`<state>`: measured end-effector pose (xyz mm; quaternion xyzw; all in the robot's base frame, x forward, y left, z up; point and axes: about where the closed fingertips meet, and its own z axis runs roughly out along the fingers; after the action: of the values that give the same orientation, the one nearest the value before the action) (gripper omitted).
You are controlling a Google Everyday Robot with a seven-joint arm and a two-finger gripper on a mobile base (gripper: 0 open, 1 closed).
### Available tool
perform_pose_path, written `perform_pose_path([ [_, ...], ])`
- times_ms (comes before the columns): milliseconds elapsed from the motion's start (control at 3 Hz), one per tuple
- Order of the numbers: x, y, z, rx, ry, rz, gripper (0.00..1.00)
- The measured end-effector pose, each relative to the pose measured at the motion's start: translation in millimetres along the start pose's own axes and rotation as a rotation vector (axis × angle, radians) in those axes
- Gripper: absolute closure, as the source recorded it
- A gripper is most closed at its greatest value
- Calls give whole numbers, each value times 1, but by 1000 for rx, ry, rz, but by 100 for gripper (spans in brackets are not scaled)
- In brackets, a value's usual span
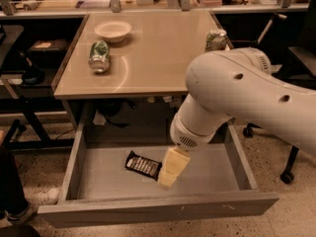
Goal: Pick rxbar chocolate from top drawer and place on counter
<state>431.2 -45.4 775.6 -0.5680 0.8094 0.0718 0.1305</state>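
Note:
The rxbar chocolate (143, 165) lies flat on the floor of the open top drawer (98, 181), left of centre, in a dark wrapper with pale lettering. My gripper (168, 178) hangs from the white arm inside the drawer, its pale yellow tip just right of the bar's right end and very close to it. The beige counter (153, 53) sits above the drawer.
On the counter are a white bowl (113, 30), a green-and-white can lying on its side (99, 56) and another can (216, 40) at the right edge. A cluttered bench runs behind. A chair base (286, 174) stands at the right.

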Motion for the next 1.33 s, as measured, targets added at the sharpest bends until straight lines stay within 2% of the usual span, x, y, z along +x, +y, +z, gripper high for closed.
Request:
perform_pose_path([
  [333,-12,1,27,-72,-39,45,0],
  [667,-11,2,28,-77,-39,47,0],
  [1000,-19,13,42,-90,-62,36,0],
  [1333,-41,15,64,-85,-90,36,0],
])
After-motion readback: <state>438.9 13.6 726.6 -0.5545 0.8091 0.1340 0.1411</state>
